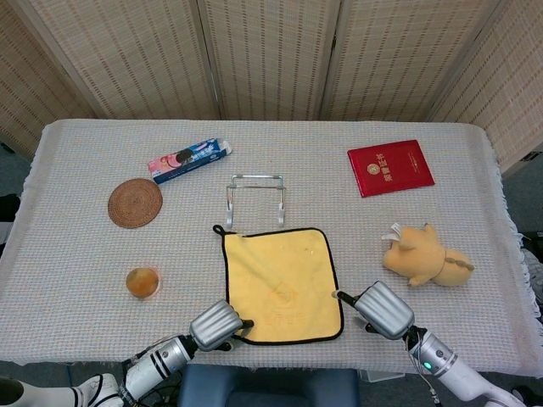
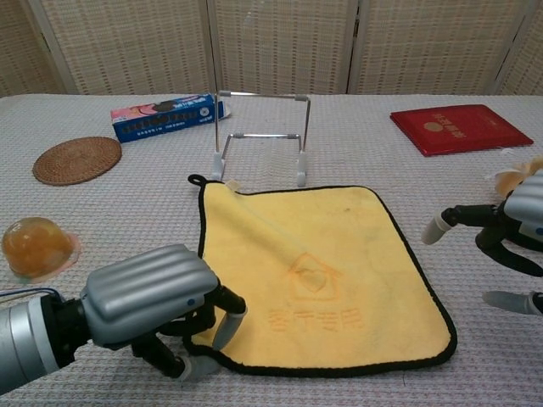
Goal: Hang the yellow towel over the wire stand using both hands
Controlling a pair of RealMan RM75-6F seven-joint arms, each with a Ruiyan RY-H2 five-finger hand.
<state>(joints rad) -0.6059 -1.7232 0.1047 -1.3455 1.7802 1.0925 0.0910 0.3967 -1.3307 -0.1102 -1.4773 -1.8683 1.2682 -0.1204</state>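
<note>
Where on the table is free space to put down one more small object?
Bare cloth lies between the wire stand and the red booklet, and along the far edge behind them. The left side is crowded: woven coaster, cookie box, jelly cup. Both hands flank the yellow towel in front.

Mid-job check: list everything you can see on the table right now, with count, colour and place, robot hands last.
Yellow towel: one, yellow with black trim, flat at centre front.
Wire stand: one, silver, just behind the towel.
Snack box: one, blue and pink, back left.
Coaster: one, brown woven, left.
Jelly cup: one, orange, front left.
Booklet: one, red, back right.
Plush toy: one, tan, right.
Left robot hand: grey, at the towel's front left corner.
Right robot hand: grey, open, beside the towel's right edge.
</note>
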